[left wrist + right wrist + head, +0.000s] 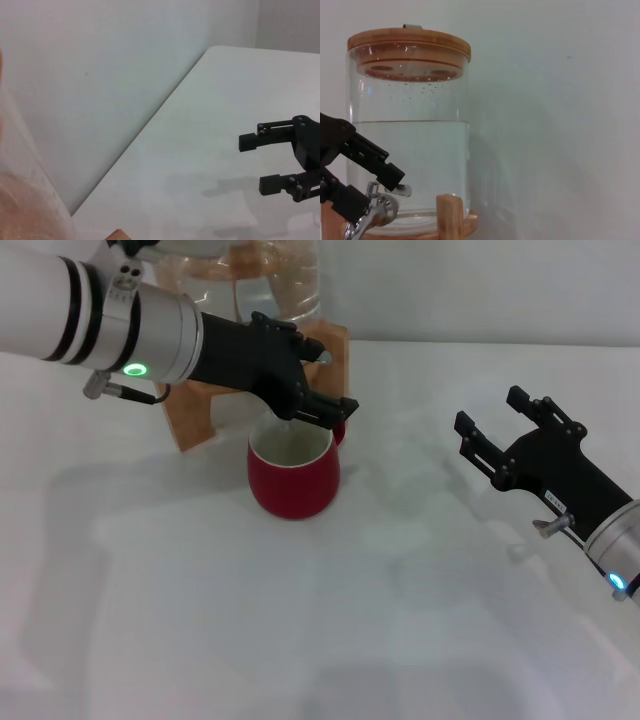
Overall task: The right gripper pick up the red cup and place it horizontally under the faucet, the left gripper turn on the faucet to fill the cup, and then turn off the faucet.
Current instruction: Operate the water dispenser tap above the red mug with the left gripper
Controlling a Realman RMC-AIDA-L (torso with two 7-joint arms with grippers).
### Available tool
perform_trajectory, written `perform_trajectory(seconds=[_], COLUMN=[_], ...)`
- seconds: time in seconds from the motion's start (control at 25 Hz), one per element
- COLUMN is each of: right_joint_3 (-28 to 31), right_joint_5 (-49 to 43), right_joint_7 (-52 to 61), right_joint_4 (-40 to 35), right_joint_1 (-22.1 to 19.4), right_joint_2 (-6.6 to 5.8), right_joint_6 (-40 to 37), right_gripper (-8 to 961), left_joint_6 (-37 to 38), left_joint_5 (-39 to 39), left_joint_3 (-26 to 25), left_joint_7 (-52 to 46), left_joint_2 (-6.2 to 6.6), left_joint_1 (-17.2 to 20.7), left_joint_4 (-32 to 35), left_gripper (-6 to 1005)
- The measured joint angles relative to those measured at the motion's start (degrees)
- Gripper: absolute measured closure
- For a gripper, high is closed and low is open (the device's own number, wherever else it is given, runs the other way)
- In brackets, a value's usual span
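Left gripper [322, 408]: fingers straddling the faucet [376, 206] lever, still wide open.
Red cup [293, 472]: upright beneath the spout.
Tip: turn the lever gently, keeping the flow inside the cup.
Right gripper [495, 426]: spread, empty, well apart.

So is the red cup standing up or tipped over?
Standing up. The cup sits upright on the table, mouth facing up, below the left gripper at the faucet.

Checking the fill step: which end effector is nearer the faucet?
Left. The left end effector is at the faucet above the red cup; the right end effector waits apart, open.
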Motion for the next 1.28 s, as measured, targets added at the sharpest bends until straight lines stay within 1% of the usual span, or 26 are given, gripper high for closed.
perform_trajectory(seconds=[0.8,1.28], right_joint_3=[0.0,0.1], right_joint_5=[0.0,0.0], right_joint_7=[0.0,0.0], right_joint_4=[0.0,-0.5], right_joint_1=[-0.3,-0.1], right_joint_2=[0.00,0.01], right_joint_6=[-0.6,-0.9], right_gripper=[224,224], left_joint_6=[2.3,2.0], left_joint_5=[-0.3,-0.5], left_joint_3=[-0.1,-0.1], left_joint_7=[-0.2,-0.5], left_joint_2=[-0.01,-0.09], left_joint_1=[0.5,0.8], left_joint_4=[1.0,2.2], left_gripper=[138,138])
